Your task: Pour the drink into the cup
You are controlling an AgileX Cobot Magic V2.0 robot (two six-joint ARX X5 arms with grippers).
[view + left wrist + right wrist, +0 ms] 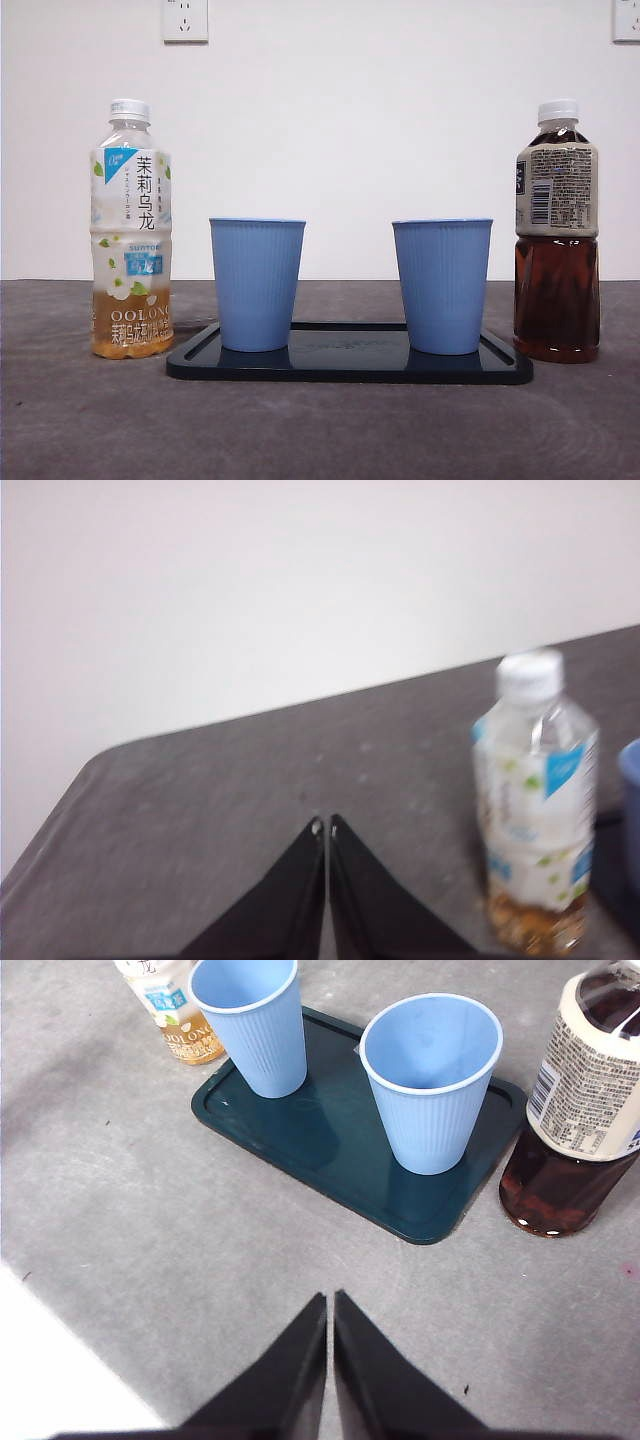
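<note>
Two empty blue cups (257,283) (441,284) stand upright on a dark tray (350,365). A clear oolong tea bottle (132,232) with a white cap stands left of the tray, holding a little pale tea. A dark tea bottle (557,235) with a white cap stands right of the tray. My left gripper (324,827) is shut and empty above the table, apart from the oolong bottle (534,800). My right gripper (329,1300) is shut and empty, above the table in front of the tray (330,1150), cups (250,1020) (430,1080) and dark bottle (585,1100). Neither arm shows in the front view.
The grey table (100,420) runs to a white wall with two power sockets (185,18). The table's edge (60,1300) shows near my right gripper, and a rounded table corner (90,770) shows in the left wrist view.
</note>
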